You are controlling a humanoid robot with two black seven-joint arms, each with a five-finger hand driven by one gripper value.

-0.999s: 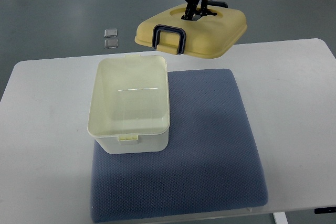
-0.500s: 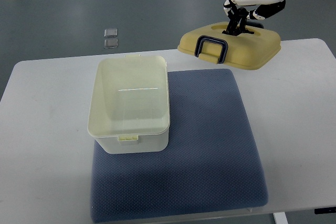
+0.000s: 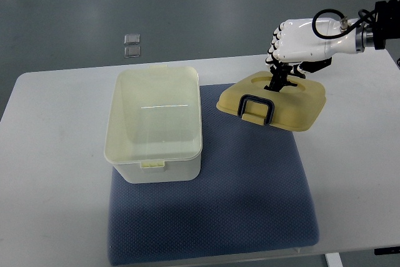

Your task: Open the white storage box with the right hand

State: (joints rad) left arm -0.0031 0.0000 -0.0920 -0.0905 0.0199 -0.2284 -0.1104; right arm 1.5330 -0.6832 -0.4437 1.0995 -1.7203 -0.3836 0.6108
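On the floor beyond the table's far left edge lie two small clear squares, one just behind the other. The white table carries a blue mat that covers its middle and near part. On the left side of the mat stands the white box, upright and open at the top, its inside bare; a small tab shows on its near rim and another on its far rim.

To the right of the box, apart from it, is the yellowish lid, lying over the mat's far right corner and tilted slightly, with a dark loop handle hanging at its near edge. The right hand comes in from the right edge above the lid, its dark fingers curled down into the recess in the lid's top and gripping it there.
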